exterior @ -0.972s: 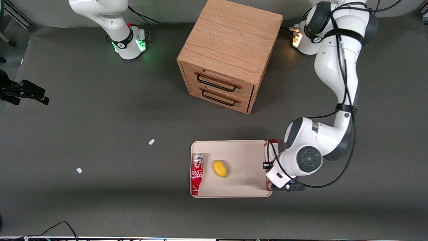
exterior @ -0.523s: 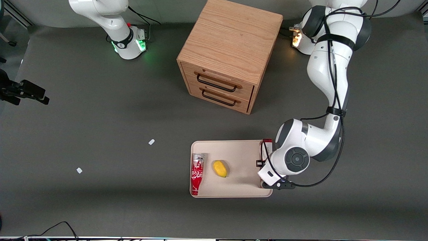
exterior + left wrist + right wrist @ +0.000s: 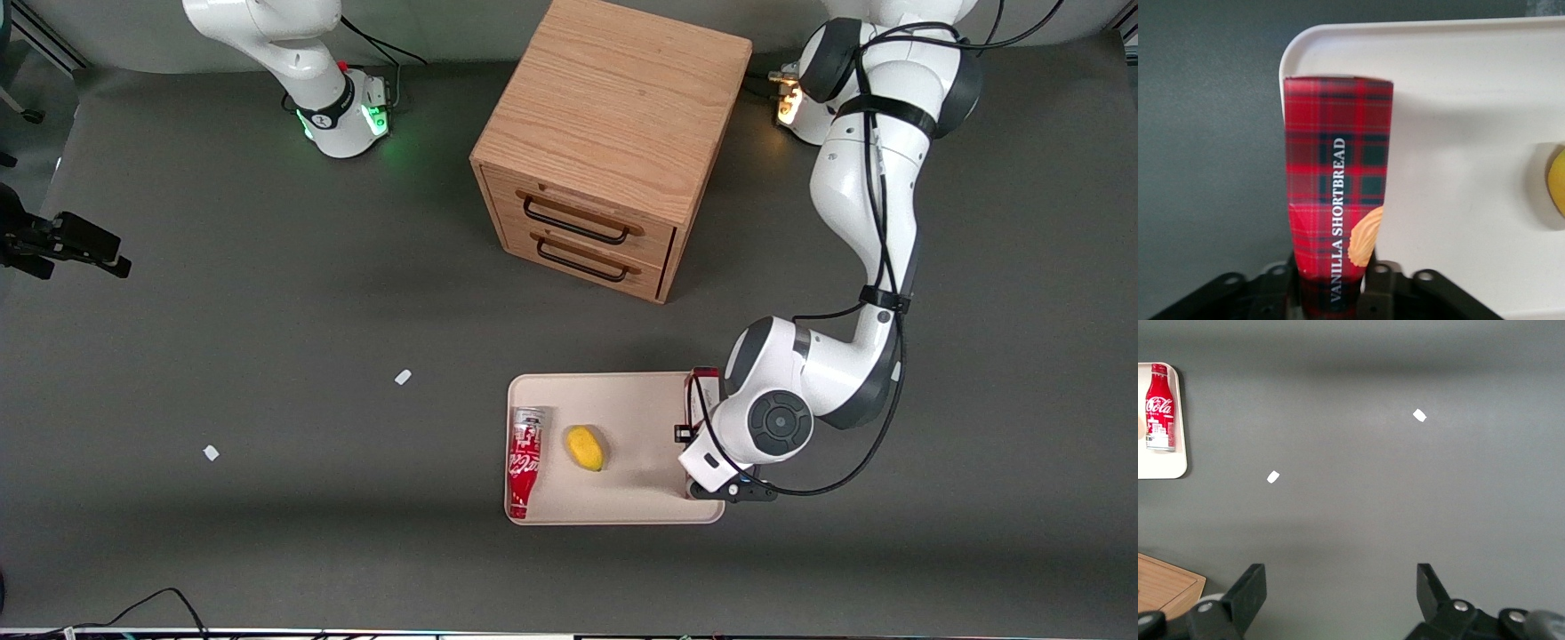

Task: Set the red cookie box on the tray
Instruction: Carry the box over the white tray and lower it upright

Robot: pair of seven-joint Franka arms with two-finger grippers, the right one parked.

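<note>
Holding 2 items inside: tray [image 3: 622,391] with red soda bottle [image 3: 524,460] and yellow fruit [image 3: 585,448]. Clamped on red cookie box [image 3: 1337,193]: pincer [image 3: 1335,293], over the tray's edge nearest the working arm.

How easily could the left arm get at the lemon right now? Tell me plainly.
Probably not yet: the gripper is shut on the cookie box, held over the tray edge. The lemon lies uncovered on the tray, so once the box is released the way looks free.
</note>
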